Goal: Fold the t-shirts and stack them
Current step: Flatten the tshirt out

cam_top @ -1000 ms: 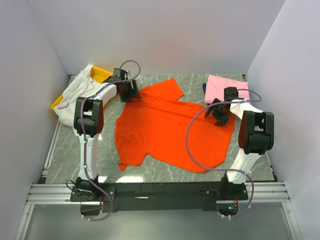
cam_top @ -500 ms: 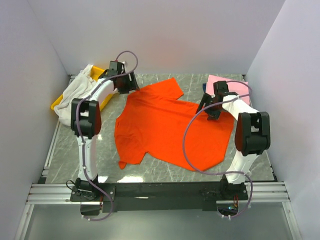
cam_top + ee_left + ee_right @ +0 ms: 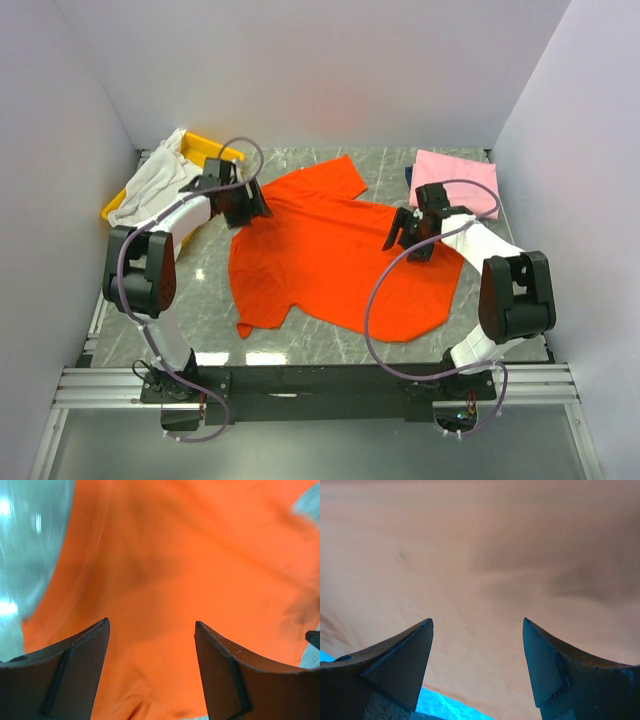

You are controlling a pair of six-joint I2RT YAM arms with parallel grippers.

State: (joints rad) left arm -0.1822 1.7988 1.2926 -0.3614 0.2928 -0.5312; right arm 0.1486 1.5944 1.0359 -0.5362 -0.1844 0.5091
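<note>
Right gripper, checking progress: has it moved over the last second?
Yes. The right gripper slid left, away from the pink shirt, further over the orange shirt.

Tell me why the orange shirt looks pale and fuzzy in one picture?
Right wrist view: the orange shirt is very close, blurred and washed out. Left wrist view: brighter, also soft, glare on the table. Top view: sharp.

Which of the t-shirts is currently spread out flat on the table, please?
The orange-red t-shirt, open across the middle of the table. The pink t-shirt lies folded far right; the white t-shirt is bunched over the yellow tray.
</note>
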